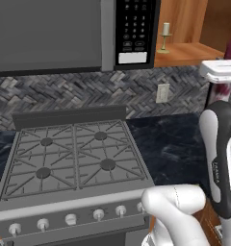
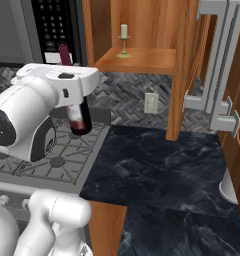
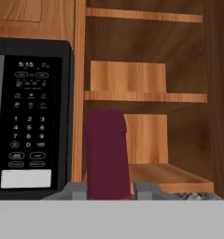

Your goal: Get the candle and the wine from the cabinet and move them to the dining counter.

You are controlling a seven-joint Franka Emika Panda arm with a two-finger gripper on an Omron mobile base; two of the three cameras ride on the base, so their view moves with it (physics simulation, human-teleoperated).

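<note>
Wine (image 2: 80, 119), a small dark glass bottle with red-pink label and dark red neck top, hangs pinched in the gripper (image 3: 109, 189) above the worktop right of the stove (image 1: 74, 158), outside the cabinet (image 2: 142, 60).

The cabinet (image 2: 142, 60) stands open in front, and its lowest shelf is free except for the candle (image 2: 124, 40) near the back. The microwave (image 2: 52, 30) closes the left side of the opening, and the opened door (image 2: 184, 70) closes the right. The black worktop (image 2: 162, 170) below is bare. The gripper (image 3: 109, 189) carries the wine (image 2: 78, 117) over the worktop right of the stove (image 1: 74, 158).
</note>
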